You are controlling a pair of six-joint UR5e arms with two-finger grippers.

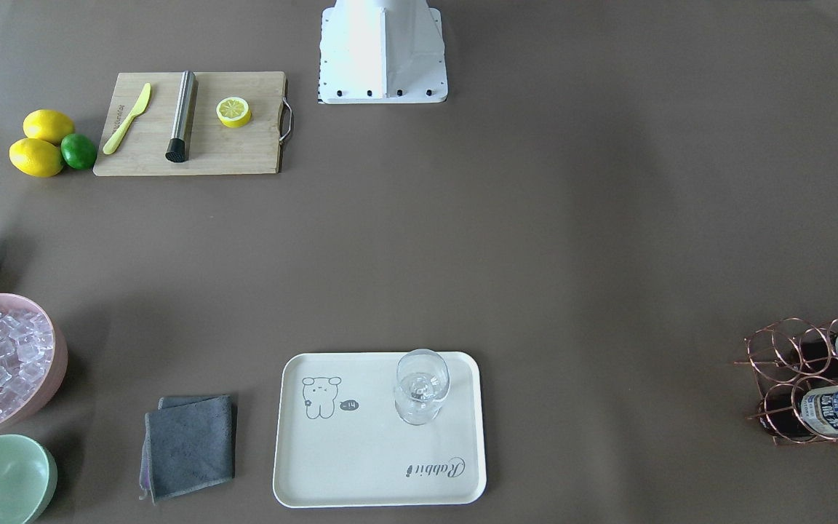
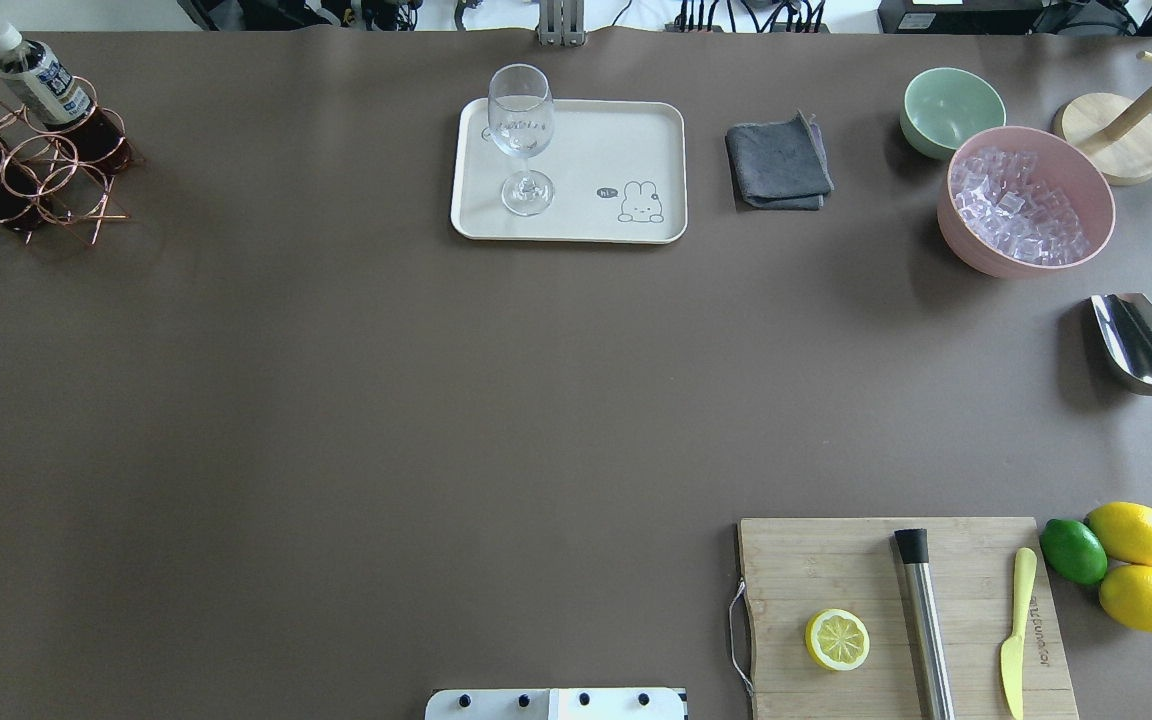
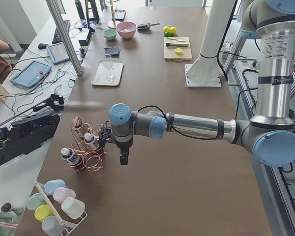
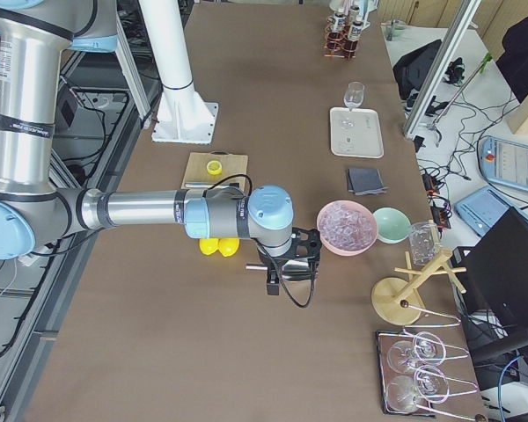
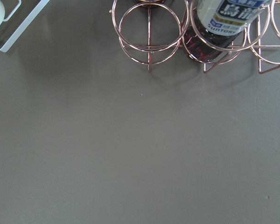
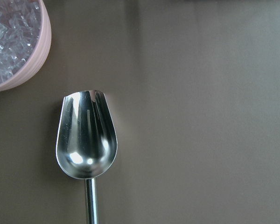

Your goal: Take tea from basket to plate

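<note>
near table edge (image 2: 236,40), tea (image 2: 36,82) in basket (image 2: 31,155)

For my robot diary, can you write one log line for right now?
tea: in basket | plate: only glass on it | left claw: near basket, grip unclear | right claw: over scoop, grip unclear

My bench (image 2: 336,400) is a flat brown-grey. The basket (image 5: 149,47) is shiny copper wire. The tea bottles (image 2: 51,92) hold dark reddish-brown liquid under white caps, with white-and-dark-blue labels. The plate (image 2: 586,130) is cream, printed with a grey cartoon animal and grey script. The glass (image 2: 521,120) is clear, the cloth (image 2: 778,165) dark grey, the bowl (image 2: 951,110) pale green, the ice tub (image 2: 976,255) pink, the scoop (image 2: 1141,345) mirror silver. The lemons (image 2: 1133,532) are yellow, the lime (image 2: 1074,551) green, the cutting board (image 2: 816,560) pale wood. My left pincer (image 3: 123,160) is black, on a silver arm (image 3: 196,125) with pale blue joints.
</note>
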